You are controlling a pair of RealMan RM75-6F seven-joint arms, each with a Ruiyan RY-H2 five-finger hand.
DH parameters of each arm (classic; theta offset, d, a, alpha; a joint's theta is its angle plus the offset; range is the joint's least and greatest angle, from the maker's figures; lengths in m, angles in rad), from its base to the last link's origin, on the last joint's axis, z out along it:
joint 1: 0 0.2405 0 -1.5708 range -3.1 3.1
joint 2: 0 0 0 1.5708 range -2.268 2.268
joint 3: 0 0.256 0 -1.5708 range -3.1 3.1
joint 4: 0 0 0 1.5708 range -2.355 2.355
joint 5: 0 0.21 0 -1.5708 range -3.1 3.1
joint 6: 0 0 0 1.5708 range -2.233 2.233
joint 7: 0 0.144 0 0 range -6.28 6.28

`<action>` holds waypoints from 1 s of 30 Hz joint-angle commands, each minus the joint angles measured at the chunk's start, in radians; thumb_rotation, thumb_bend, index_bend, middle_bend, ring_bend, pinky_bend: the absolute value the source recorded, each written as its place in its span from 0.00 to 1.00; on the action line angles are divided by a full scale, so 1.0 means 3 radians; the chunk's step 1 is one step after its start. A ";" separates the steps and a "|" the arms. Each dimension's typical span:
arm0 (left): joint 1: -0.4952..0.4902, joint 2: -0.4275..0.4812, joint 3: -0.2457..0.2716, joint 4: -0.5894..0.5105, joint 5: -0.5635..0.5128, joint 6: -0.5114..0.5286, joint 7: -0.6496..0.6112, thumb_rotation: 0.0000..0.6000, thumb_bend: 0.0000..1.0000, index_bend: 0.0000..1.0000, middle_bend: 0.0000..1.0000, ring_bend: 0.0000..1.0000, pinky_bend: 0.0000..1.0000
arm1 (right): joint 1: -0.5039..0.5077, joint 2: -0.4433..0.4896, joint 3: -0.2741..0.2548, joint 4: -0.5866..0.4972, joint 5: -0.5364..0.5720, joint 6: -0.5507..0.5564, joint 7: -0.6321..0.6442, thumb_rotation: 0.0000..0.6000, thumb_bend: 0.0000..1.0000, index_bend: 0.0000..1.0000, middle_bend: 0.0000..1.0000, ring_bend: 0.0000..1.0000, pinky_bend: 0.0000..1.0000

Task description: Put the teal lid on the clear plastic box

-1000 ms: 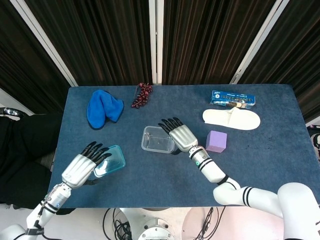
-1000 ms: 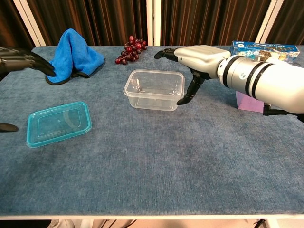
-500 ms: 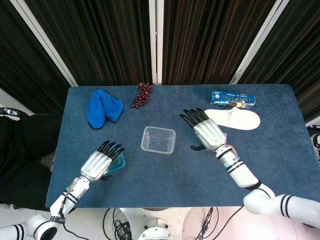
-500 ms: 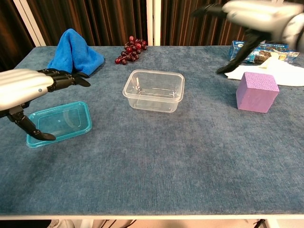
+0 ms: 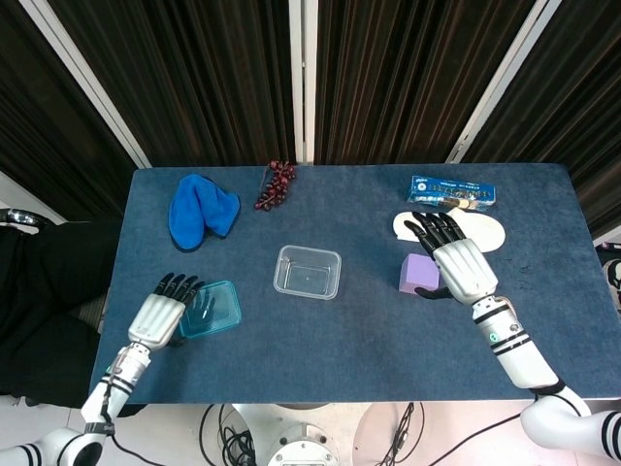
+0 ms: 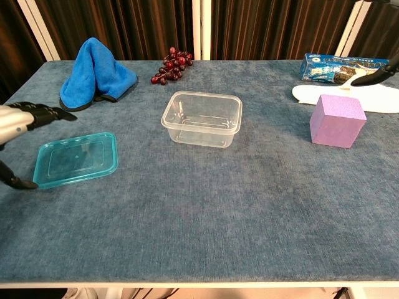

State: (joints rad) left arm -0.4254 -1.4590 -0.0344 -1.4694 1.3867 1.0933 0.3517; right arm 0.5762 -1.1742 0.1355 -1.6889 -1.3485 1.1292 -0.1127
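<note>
The teal lid (image 5: 212, 310) (image 6: 76, 159) lies flat on the blue table near its front left. The clear plastic box (image 5: 308, 272) (image 6: 202, 118) stands uncovered in the middle of the table, well to the right of the lid. My left hand (image 5: 160, 316) (image 6: 25, 118) hovers at the lid's left edge with its fingers spread and holds nothing. Its thumb tip sits close to the lid's front left corner. My right hand (image 5: 456, 262) is open above the purple cube, far to the right of the box. In the chest view only a fingertip (image 6: 380, 71) shows.
A purple cube (image 5: 419, 275) (image 6: 336, 120) stands right of the box. A white slipper (image 5: 485, 229) (image 6: 374, 99) and a blue packet (image 5: 451, 191) (image 6: 333, 67) lie behind it. At the back left are a blue cloth (image 5: 201, 211) (image 6: 93, 75) and dark grapes (image 5: 277, 184) (image 6: 171, 65).
My right hand has swung away from the box, rightward to above the purple cube. My left hand has drawn back left from over the lid. The lid has shifted slightly left; the box has not moved.
</note>
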 commanded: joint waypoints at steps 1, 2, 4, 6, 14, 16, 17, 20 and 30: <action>-0.0020 -0.0002 -0.0051 0.0070 -0.0050 0.0001 -0.0025 1.00 0.00 0.07 0.03 0.00 0.02 | -0.0047 0.0006 -0.0009 0.0006 -0.0038 0.0057 0.0050 1.00 0.00 0.00 0.00 0.00 0.00; -0.0034 -0.0006 -0.0066 0.0099 -0.0073 -0.0019 -0.0026 1.00 0.00 0.07 0.03 0.00 0.02 | -0.0063 0.0009 -0.0012 0.0006 -0.0051 0.0077 0.0064 1.00 0.00 0.00 0.00 0.00 0.00; -0.0077 -0.0024 -0.0104 0.0174 -0.0127 -0.0076 -0.0036 1.00 0.00 0.07 0.03 0.00 0.02 | -0.0097 0.0018 -0.0016 0.0004 -0.0066 0.0111 0.0096 1.00 0.00 0.00 0.00 0.00 0.00; -0.0123 -0.0060 -0.0141 0.0260 -0.0153 -0.0113 -0.0045 1.00 0.00 0.07 0.03 0.00 0.02 | -0.0130 0.0027 -0.0021 0.0005 -0.0071 0.0138 0.0119 1.00 0.00 0.00 0.00 0.00 0.00; -0.0327 -0.0247 -0.0311 0.0618 -0.0334 -0.0270 0.0041 1.00 0.00 0.07 0.03 0.00 0.02 | -0.0257 0.0078 -0.0048 -0.0015 -0.0119 0.0253 0.0178 1.00 0.00 0.00 0.00 0.00 0.00; -0.0389 -0.0281 -0.0334 0.0702 -0.0348 -0.0317 0.0063 1.00 0.00 0.07 0.03 0.00 0.02 | -0.0290 0.0093 -0.0054 -0.0020 -0.0130 0.0282 0.0188 1.00 0.00 0.00 0.00 0.00 0.00; -0.0418 -0.0302 -0.0339 0.0756 -0.0356 -0.0333 0.0116 1.00 0.00 0.07 0.03 0.00 0.02 | -0.0304 0.0099 -0.0056 -0.0021 -0.0132 0.0293 0.0195 1.00 0.00 0.00 0.00 0.00 0.00; -0.0476 -0.0360 -0.0387 0.0845 -0.0473 -0.0373 0.0263 1.00 0.00 0.07 0.03 0.00 0.02 | -0.0344 0.0113 -0.0055 -0.0020 -0.0143 0.0329 0.0231 1.00 0.00 0.00 0.00 0.00 0.00; -0.0368 -0.0172 -0.0331 0.0675 -0.0609 -0.0282 0.0262 1.00 0.00 0.07 0.03 0.00 0.02 | -0.0384 0.0099 -0.0053 0.0034 -0.0154 0.0292 0.0287 1.00 0.00 0.00 0.00 0.00 0.00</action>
State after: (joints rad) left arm -0.5398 -1.5147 -0.1383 -1.2637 1.2071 1.0080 0.4308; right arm 0.4610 -1.1442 0.1195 -1.6793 -1.3942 1.2173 -0.0271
